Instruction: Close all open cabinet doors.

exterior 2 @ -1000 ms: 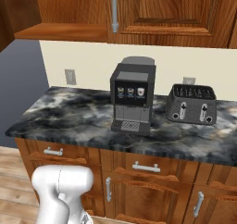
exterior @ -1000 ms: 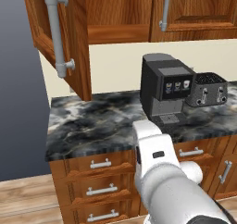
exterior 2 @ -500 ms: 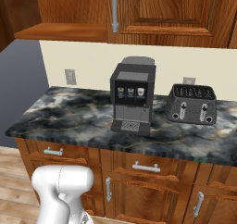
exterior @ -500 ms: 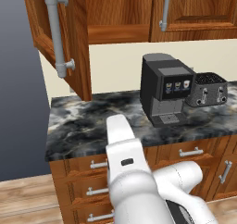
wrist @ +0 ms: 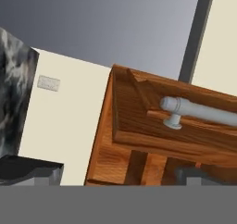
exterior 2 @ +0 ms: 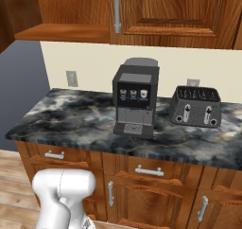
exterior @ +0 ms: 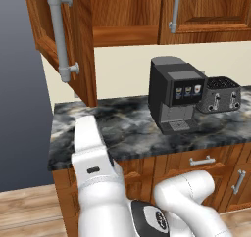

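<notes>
Left, from my left base camera, one cabinet door (exterior: 61,40) hangs swung open above the counter (exterior: 132,128). Right base camera: coffee machine (exterior 2: 135,102) beside toaster (exterior 2: 196,107). Hand camera faces that door's handle (wrist: 199,111); hand (wrist: 115,174) spread wide, empty.

A dark marbled countertop (exterior 2: 71,121) is carrying a black coffee machine (exterior 2: 135,103), which is standing near the middle; a dark toaster (exterior 2: 196,106) is sitting just right of the coffee machine, apart from it
</notes>
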Robot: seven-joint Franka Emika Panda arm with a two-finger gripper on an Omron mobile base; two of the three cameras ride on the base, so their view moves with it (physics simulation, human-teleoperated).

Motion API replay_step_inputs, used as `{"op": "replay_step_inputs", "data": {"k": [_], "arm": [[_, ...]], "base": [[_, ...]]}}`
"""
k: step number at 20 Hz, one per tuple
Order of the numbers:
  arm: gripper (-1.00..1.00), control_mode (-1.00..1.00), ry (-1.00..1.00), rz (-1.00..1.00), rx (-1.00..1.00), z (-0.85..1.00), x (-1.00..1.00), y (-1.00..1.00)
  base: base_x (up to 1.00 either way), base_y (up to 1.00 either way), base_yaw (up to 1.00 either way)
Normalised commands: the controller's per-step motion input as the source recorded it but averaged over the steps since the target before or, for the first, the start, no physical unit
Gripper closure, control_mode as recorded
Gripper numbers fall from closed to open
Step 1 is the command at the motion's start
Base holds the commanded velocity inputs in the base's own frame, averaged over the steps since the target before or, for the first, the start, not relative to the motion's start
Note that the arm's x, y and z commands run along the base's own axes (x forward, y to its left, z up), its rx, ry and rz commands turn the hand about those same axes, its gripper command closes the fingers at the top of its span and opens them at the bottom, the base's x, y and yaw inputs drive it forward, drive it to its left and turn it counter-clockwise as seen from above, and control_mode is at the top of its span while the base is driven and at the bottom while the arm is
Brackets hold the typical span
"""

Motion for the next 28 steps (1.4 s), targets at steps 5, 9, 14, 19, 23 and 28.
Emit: {"op": "replay_step_inputs", "data": {"k": [5, 9, 14, 19, 23, 28], "arm": [[-1.00, -1.00, -0.17, -0.10, -0.01, 0.24, 0.39, 0.45], [-1.00, -1.00, -0.11, -0.15, 0.01, 0.15, 0.46, 0.43], [-1.00, -1.00, -0.04, -0.15, 0.02, 0.01, 0.41, 0.46], [-1.00, -1.00, -0.02, -0.17, 0.03, 0.00, 0.35, 0.44], [-1.00, -1.00, -0.02, -0.18, 0.04, 0.04, 0.34, 0.41], [-1.00, -1.00, -0.01, -0.23, 0.06, 0.16, 0.43, 0.29]], "base": [[0.00, 0.00, 0.00], [0.00, 0.00, 0.00], [0.00, 0.00, 0.00], [0.00, 0.00, 0.00], [0.00, 0.00, 0.00], [0.00, 0.00, 0.00]]}}
